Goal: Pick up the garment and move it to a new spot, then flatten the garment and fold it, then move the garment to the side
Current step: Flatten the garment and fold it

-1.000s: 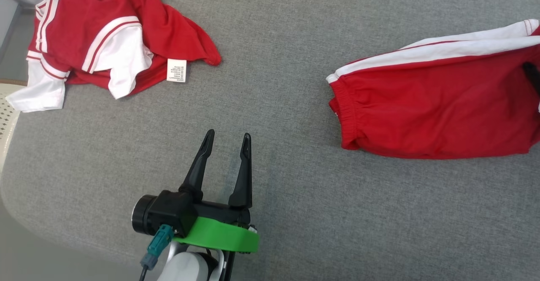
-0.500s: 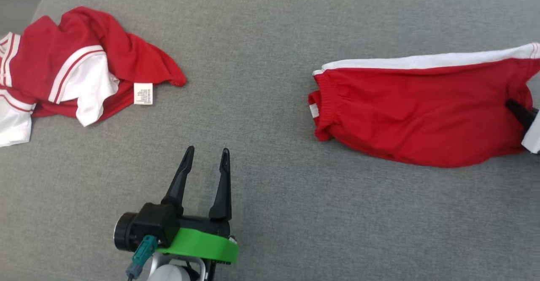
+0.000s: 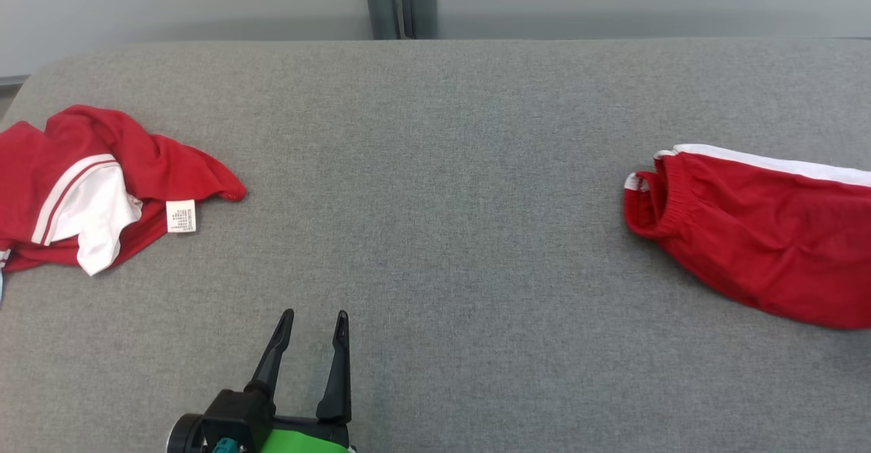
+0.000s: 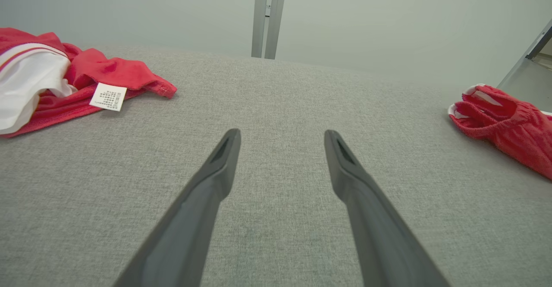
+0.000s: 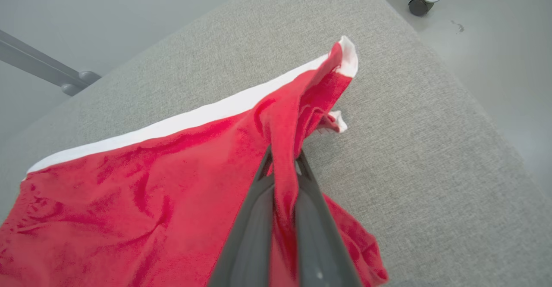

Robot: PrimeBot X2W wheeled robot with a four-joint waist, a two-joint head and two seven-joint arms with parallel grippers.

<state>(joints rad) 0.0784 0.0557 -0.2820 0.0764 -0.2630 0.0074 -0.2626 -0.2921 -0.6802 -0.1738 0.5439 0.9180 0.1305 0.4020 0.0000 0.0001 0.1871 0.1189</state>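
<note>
The garment, a pair of red shorts (image 3: 762,242) with a white side stripe, lies at the right of the grey padded table (image 3: 435,167), its elastic waistband towards the middle. In the right wrist view my right gripper (image 5: 283,160) is shut on a raised fold of the shorts (image 5: 151,183) near a leg hem, and the pinched cloth stands up above the fingers. My left gripper (image 3: 314,317) is open over bare table at the lower left, holding nothing. From the left wrist, the left gripper (image 4: 282,136) has the shorts (image 4: 504,123) far off to its right.
A crumpled red and white shirt (image 3: 88,181) with a white label lies at the table's left edge, also seen as the shirt (image 4: 51,76) in the left wrist view. A grey post (image 3: 400,1) stands behind the table. A caster wheel (image 5: 416,2) sits on the floor past the right edge.
My right gripper has shut on the shorts and drawn them to the right, away from the shirt. The head camera has tilted up, so the table's far edge now shows. The left gripper stays open.
</note>
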